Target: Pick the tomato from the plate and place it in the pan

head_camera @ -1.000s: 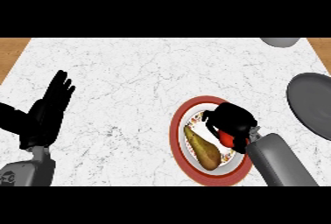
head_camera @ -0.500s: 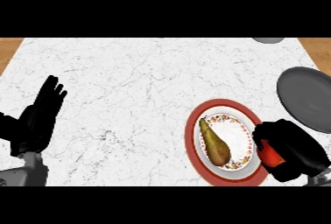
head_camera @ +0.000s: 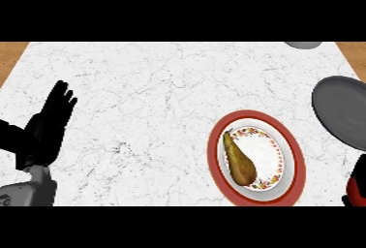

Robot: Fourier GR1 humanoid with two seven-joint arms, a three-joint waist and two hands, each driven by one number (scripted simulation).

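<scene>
The red-rimmed, flower-patterned plate (head_camera: pixel 257 116) lies at the lower right of the marble counter and holds a brown-green pear (head_camera: pixel 239 161). My right hand (head_camera: pixel 360 172) shows only at the lower right edge, right of the plate, its fingers curled round the red tomato (head_camera: pixel 351 187), of which just a sliver shows. The dark grey pan (head_camera: pixel 342 112) sits at the right edge, beyond that hand. My left hand (head_camera: pixel 46 127) rests open at the far left, fingers up.
A grey round object (head_camera: pixel 304 44) is cut off at the top right of the counter. Brown wooden floor (head_camera: pixel 11 52) shows past the counter's far corners. White marble (head_camera: pixel 143 106) spreads between my left hand and the plate.
My right hand has come off the plate with the tomato in it and moved right and down, to the view's lower right edge. The left hand stays open.
</scene>
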